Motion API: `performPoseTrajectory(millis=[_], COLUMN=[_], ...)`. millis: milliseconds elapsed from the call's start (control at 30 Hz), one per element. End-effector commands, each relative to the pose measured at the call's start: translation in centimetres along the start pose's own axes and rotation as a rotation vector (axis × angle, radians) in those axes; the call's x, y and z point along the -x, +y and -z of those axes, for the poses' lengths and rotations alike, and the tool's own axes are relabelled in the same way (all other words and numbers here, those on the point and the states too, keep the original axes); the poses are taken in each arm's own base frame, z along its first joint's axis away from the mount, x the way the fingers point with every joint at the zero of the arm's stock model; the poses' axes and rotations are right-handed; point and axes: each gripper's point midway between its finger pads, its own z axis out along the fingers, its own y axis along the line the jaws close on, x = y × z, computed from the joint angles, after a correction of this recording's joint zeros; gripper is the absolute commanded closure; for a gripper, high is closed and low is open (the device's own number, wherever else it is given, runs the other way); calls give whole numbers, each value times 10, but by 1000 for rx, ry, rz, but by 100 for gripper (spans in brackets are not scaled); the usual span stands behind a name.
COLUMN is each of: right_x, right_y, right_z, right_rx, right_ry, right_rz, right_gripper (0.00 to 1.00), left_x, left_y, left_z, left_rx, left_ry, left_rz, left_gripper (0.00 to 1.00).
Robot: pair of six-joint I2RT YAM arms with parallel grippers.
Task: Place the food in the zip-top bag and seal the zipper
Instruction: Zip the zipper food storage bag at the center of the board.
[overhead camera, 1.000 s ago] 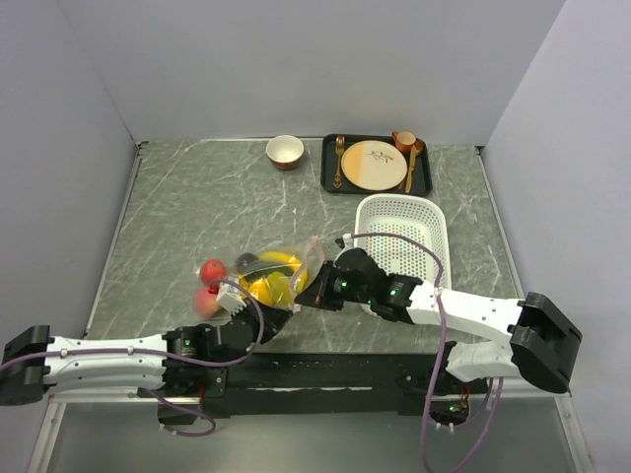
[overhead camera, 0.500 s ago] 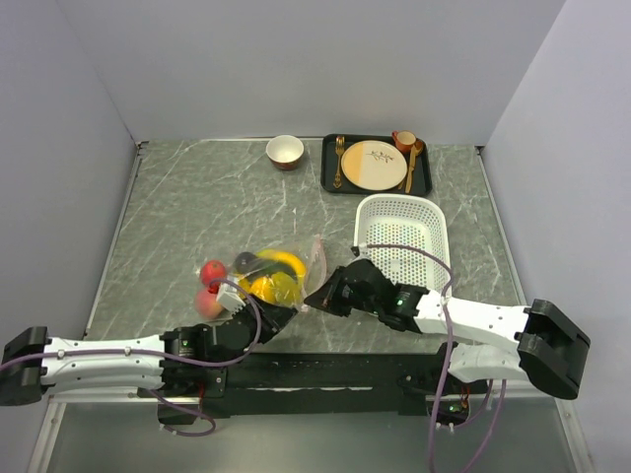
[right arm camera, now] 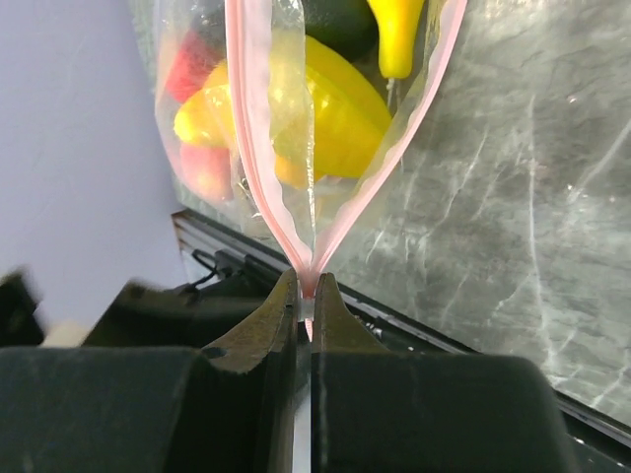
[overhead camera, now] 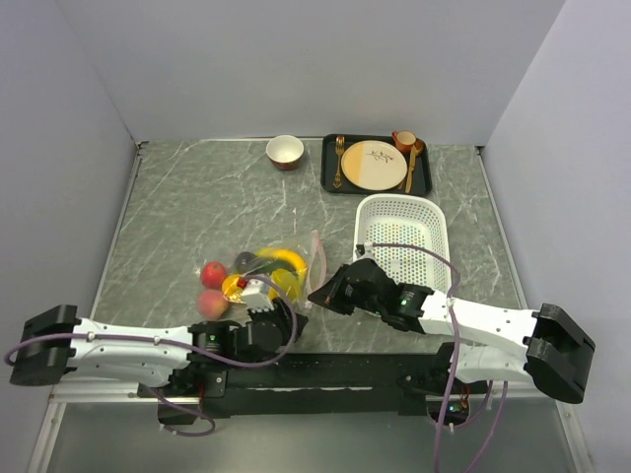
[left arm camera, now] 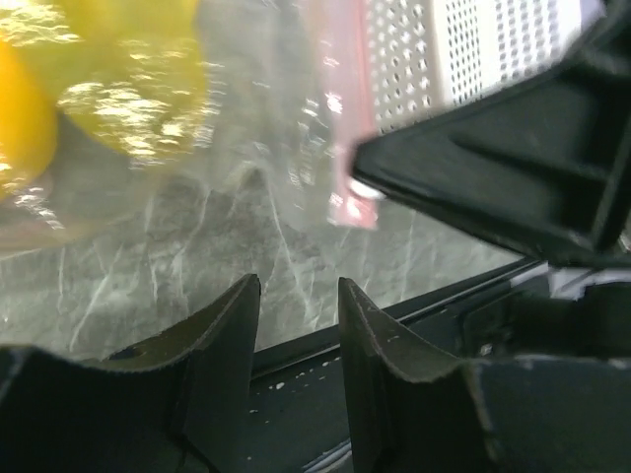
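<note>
Mostly loaded: yellow food (right arm camera: 330, 118) inside zip-top bag (overhead camera: 292, 264), ctr of top view. Right gripper (right arm camera: 305, 288) clamped on zipper (right arm camera: 240, 118) end; strips gape, so unsealed. Left gripper (left arm camera: 296, 298) fingers apart, empty. Sealing left to do, I reckon.

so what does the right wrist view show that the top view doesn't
Right wrist only: that the right claw is pinched shut on the end of the pink zipper, whose two sides gape apart above it. Top only: the bowl, the tray, the white basket. Both: the clear bag with yellow fruit inside.
</note>
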Motion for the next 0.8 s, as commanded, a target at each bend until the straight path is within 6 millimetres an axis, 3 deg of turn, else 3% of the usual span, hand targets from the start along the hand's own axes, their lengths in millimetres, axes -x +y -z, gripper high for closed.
performPoseTrajectory(millis=[0,133,200,367,500,567,767], right_x=[19,23,24,23,16,14,10], right_y=[22,25,25,27,30,30,29], right_z=[11,14,15,17,14,13,9], right_rx=[6,-4,-12,-4,34,49,82], right_ry=[-77,-81,-84,-71,-40,-37,-24], right_rz=[47,68,76,75,46,30,12], right_gripper=[97,96,96,95,95,96,96], left_x=[4,3,6,20,31,36,25], left_y=[-10,-14,-6,-2,-14,-20,-22], left_z=[8,12,13,20,29,35,36], left_rx=[23,25,64,69,-21,-83,-112], left_ry=[-62,-87,-109,-160,-181,-176,-111], left_rz=[-253,-337,-367,-302,-82,63,338], left_gripper=[56,54,55,56,45,35,29])
